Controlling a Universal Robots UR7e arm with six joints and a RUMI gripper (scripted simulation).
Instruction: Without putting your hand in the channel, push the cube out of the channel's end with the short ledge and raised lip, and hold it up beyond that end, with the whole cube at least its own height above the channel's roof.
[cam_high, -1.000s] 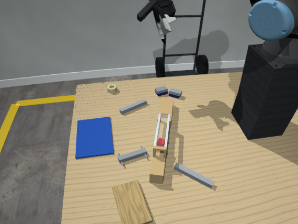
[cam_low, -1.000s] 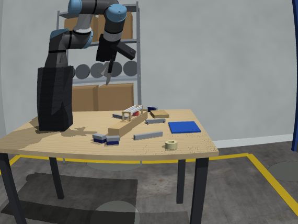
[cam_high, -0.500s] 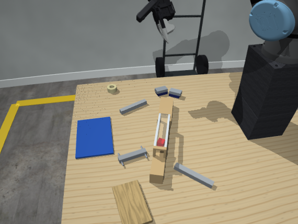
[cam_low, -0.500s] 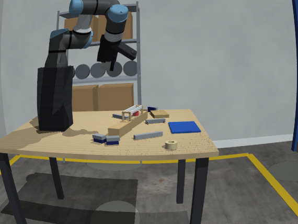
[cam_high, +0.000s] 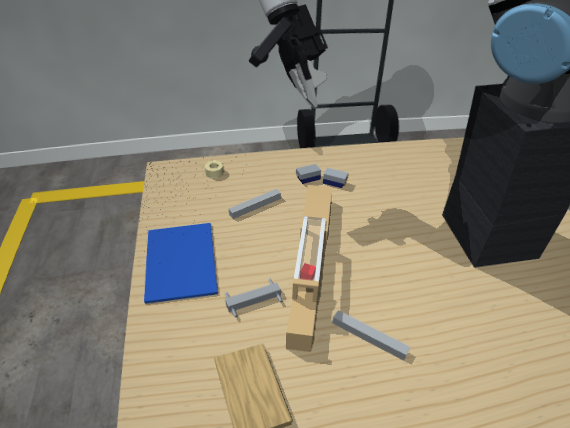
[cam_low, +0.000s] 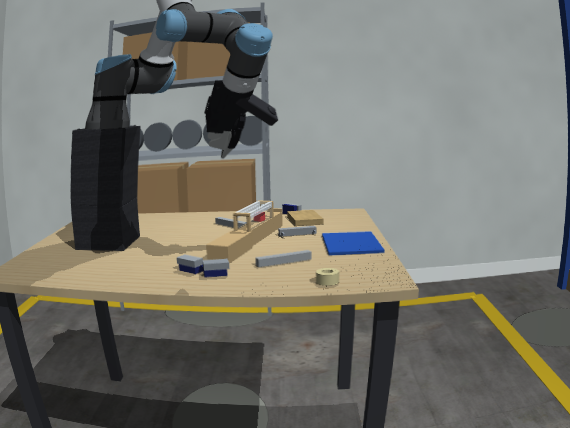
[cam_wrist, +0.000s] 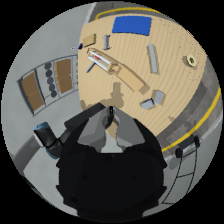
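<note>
A small red cube (cam_high: 308, 271) (cam_low: 259, 217) (cam_wrist: 96, 58) sits inside a narrow channel with white rails (cam_high: 302, 245) (cam_low: 255, 206), near the channel's end with a small wooden frame (cam_high: 306, 290). The channel lies on a long wooden beam (cam_high: 301, 328) (cam_low: 240, 242) (cam_wrist: 127, 77) in the middle of the table (cam_high: 450, 325). My gripper (cam_high: 311, 97) (cam_low: 225, 150) (cam_wrist: 111, 106) is shut and empty. It hangs high above the far edge of the table, well away from the channel, with its fingers pointing down.
Three grey bars (cam_high: 254, 203) (cam_high: 370, 334) (cam_high: 253, 297) lie around the beam; the last has cross pins. Two grey-and-blue blocks (cam_high: 308, 173) (cam_high: 335, 177) sit at the beam's far end. There are also a blue mat (cam_high: 181, 262), a wooden board (cam_high: 252, 386), a tape roll (cam_high: 214, 169) and the robot's black base (cam_high: 515, 175).
</note>
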